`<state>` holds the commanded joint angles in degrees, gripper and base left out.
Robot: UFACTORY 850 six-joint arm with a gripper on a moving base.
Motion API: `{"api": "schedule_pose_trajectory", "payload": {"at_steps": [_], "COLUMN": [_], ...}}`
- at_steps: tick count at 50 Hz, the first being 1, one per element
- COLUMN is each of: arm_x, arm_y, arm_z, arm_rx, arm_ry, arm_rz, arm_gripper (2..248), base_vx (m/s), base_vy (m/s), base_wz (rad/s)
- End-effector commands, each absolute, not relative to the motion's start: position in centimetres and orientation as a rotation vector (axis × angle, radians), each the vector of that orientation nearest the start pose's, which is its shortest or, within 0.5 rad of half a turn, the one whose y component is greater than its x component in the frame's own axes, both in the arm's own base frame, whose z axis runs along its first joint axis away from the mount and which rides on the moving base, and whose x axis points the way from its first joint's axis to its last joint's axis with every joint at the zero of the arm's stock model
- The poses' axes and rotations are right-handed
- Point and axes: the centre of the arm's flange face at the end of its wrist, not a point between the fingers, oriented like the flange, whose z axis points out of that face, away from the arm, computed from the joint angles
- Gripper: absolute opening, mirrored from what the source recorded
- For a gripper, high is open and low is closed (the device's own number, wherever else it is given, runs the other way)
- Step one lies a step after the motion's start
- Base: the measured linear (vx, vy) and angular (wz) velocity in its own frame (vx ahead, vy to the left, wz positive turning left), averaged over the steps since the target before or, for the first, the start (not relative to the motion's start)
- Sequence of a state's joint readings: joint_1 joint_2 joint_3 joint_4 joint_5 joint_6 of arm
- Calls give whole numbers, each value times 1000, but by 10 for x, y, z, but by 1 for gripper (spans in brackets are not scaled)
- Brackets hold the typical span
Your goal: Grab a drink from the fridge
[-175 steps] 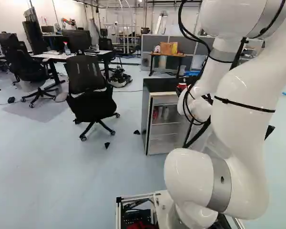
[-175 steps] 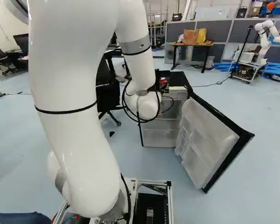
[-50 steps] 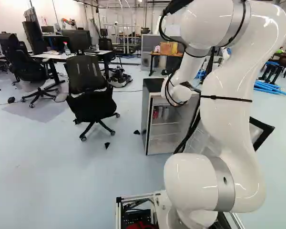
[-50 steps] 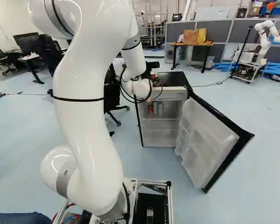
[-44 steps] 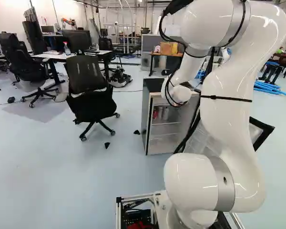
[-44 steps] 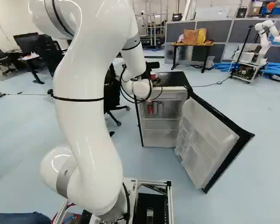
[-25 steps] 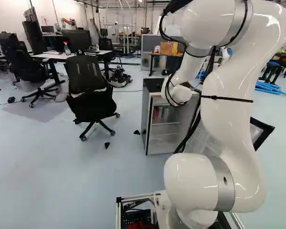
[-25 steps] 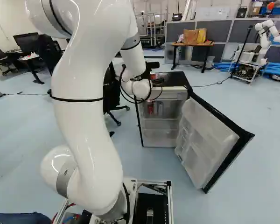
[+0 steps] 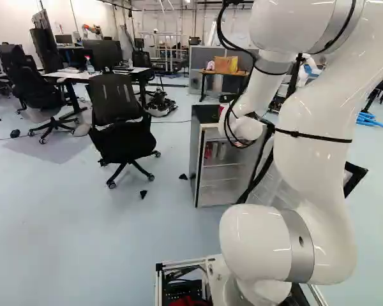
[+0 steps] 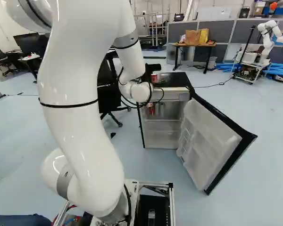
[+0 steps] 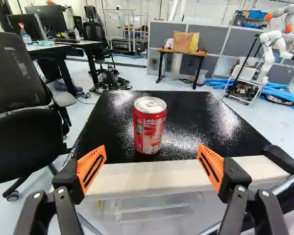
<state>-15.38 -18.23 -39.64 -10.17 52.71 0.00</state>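
In the left base view, the white jointed arm [image 9: 313, 172] reaches over a small grey fridge with a black top [image 9: 193, 159], near a black mesh-backed office chair [image 9: 118, 134]. In the right base view, the pale-lined fridge door [image 10: 210, 143] stands open and the black gripper [image 10: 148, 76] is partly hidden by the arm. In the wrist view, its orange-padded fingers are spread wide, holding nothing; a red aluminium drink can [image 11: 149, 127] stands upright on the black top, just ahead of them.
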Motion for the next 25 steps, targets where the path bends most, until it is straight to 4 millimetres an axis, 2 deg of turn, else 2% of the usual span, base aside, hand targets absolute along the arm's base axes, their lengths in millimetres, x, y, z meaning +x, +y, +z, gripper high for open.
{"api": "schedule_pose_trajectory", "payload": {"at_steps": [25], "arm_x": [453], "arm_y": [-145], "arm_z": [370], "arm_rx": [-2649], "arm_ry": [163], "arm_rz": [-1949], "arm_gripper": [247], "base_vx": [0], "base_vy": [0], "base_wz": [0]}}
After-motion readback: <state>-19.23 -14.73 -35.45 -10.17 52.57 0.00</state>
